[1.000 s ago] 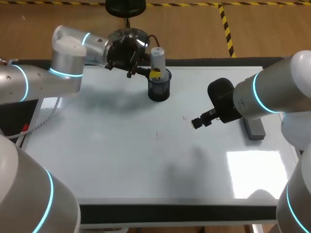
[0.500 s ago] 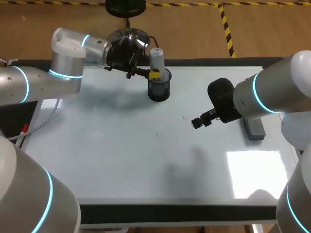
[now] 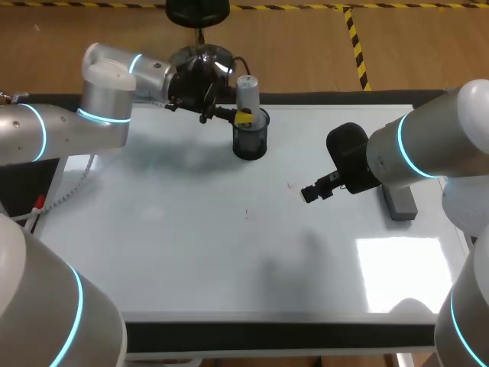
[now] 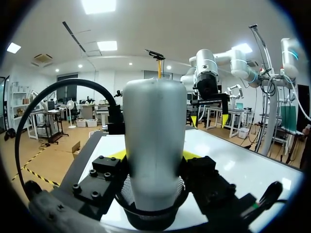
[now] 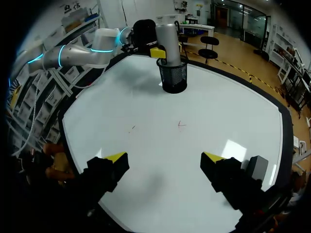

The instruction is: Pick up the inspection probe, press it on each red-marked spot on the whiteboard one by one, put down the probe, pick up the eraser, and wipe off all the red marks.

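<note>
Nothing has moved since the earlier frames. Step in hand: probe put-down. Left pincer (image 4: pixel 154 156) is closed against both sides of the inspection probe (image 4: pixel 154 121), upright in its mesh holder (image 3: pixel 250 141); right pincer (image 5: pixel 165 162) hangs wide open, empty. Next: let go of the probe, leaving it in the holder

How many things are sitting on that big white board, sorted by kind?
Red marks: 2
Probe: 1
Mesh cup: 1
Eraser: 1
Total: 5
</note>
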`<action>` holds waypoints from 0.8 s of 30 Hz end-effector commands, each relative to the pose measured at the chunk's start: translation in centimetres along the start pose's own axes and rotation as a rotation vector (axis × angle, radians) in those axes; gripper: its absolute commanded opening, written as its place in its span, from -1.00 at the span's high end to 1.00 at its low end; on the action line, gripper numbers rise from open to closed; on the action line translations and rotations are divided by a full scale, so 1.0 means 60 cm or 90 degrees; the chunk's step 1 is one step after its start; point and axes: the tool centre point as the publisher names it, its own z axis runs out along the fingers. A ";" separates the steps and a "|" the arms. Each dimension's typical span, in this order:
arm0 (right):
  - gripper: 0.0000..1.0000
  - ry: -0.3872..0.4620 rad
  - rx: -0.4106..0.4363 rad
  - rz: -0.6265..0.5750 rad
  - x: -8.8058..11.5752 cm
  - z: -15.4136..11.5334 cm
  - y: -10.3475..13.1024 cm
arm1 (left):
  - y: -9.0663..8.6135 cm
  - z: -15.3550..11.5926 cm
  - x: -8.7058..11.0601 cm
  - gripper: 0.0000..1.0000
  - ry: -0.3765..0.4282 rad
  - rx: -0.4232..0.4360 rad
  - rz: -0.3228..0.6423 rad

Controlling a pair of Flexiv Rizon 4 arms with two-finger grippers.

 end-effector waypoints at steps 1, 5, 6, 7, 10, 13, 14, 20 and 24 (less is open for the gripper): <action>-1.00 0.002 0.001 0.000 -0.001 -0.001 0.000 | 0.001 0.001 -0.006 0.00 0.006 0.003 -0.001; -1.00 0.002 0.001 0.000 -0.001 -0.001 0.000 | 0.001 0.001 -0.006 -0.29 0.007 0.004 -0.003; -1.00 0.002 0.001 0.000 -0.001 -0.001 0.000 | -0.001 0.002 -0.006 -0.45 0.007 0.005 -0.003; -1.00 0.002 0.001 0.000 -0.001 -0.001 0.000 | -0.001 0.002 -0.006 -0.57 0.008 0.005 -0.003; -1.00 0.002 0.001 0.000 -0.001 -0.001 0.000 | -0.002 0.002 -0.005 -0.87 0.008 0.005 -0.004; -1.00 0.002 0.001 0.000 -0.001 -0.001 0.000 | -0.002 0.002 -0.005 -1.00 0.008 0.004 -0.006; -1.00 0.002 0.001 0.000 -0.001 -0.001 0.000 | -0.002 0.001 -0.005 -1.00 0.007 0.005 -0.006; -1.00 0.002 0.001 0.000 -0.001 -0.001 0.000 | -0.005 0.000 -0.004 -1.00 0.006 0.002 -0.005; -1.00 0.002 0.001 0.000 -0.001 -0.001 0.000 | -0.008 0.000 -0.004 -1.00 0.005 0.001 -0.003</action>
